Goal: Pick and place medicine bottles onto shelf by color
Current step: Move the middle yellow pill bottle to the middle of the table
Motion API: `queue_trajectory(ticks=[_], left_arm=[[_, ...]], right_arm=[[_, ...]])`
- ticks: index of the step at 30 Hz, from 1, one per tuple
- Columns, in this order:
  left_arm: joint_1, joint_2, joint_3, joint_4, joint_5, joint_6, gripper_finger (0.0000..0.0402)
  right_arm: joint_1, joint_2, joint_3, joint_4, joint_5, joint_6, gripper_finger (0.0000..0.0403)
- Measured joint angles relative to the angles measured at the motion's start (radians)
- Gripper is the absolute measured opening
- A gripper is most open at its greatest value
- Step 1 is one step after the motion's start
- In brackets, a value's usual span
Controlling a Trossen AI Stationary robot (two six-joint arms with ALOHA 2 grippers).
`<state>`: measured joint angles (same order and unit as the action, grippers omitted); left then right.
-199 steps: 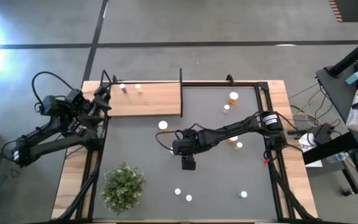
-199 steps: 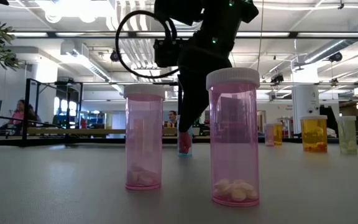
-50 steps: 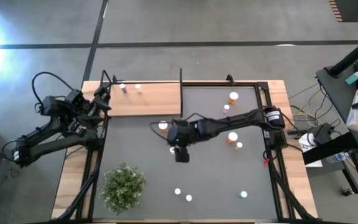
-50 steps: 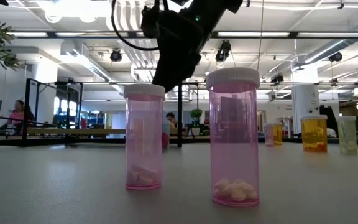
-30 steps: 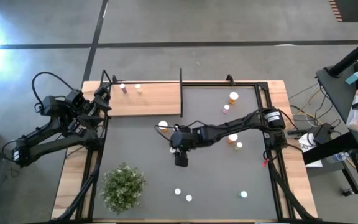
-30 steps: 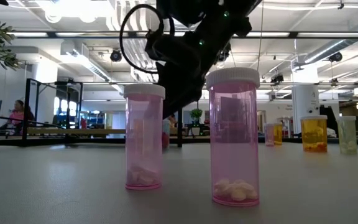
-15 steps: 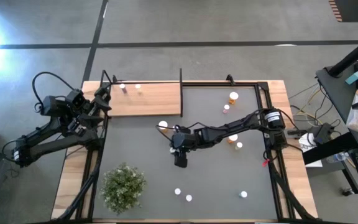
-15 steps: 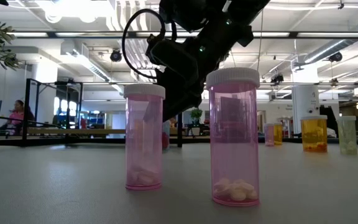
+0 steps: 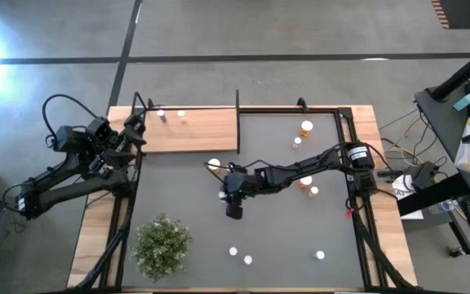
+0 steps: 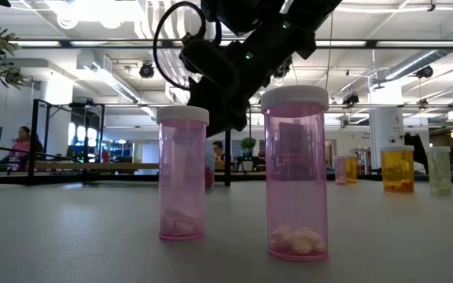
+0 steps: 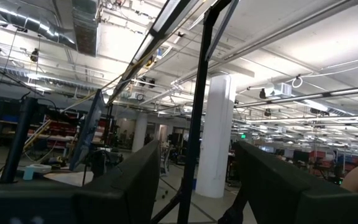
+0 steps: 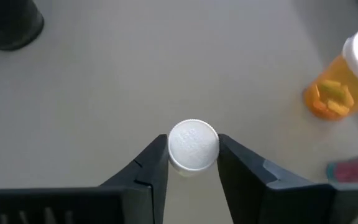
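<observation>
Left arm: your left jaws (image 9: 134,131) are parked off the bench's left edge, right by the shelf's left end. Wrist view shows them about half open with nothing between, pointing out at the room.

Shelf: the shelf (image 9: 198,131) sits in the bench's (image 9: 284,237) far-left corner, with two small bottles (image 9: 161,115) near its back edge.

Plant: green plant (image 9: 161,243) near the front-left of the bench, well apart from everything else.

Right arm: your right jaws (image 12: 192,163) are out mid-bench, just in front of the shelf's right end. They're clamped on a white-capped bottle (image 12: 193,145), one finger on each side of the cap. Can't tell the body colour from above.

Low view: two pink bottles (image 10: 182,173) stand up front, with the right arm hanging behind and above them.

Right side: an orange bottle (image 12: 342,82) stands near the held one, a pink one (image 12: 353,168) lies just beside it. More bottles (image 9: 306,128) stand toward the far right.

Change: compared with half a second back, the right jaws have slid a touch left and nearer the front; the left arm hasn't budged.
</observation>
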<state>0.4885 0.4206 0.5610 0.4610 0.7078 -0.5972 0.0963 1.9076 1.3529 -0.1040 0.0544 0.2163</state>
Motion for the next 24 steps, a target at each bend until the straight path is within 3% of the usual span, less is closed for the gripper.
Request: queue_trajectory(ticks=[7, 24], left_arm=[[0.000, 0.000, 0.000, 0.000, 0.000, 0.000, 0.0193], [0.000, 0.000, 0.000, 0.000, 0.000, 0.001, 0.0193]], right_arm=[[-0.031, 0.000, 0.000, 0.020, 0.081, -0.007, 0.0123], [-0.106, 0.000, -0.012, 0.027, 0.077, -0.008, 0.0120]])
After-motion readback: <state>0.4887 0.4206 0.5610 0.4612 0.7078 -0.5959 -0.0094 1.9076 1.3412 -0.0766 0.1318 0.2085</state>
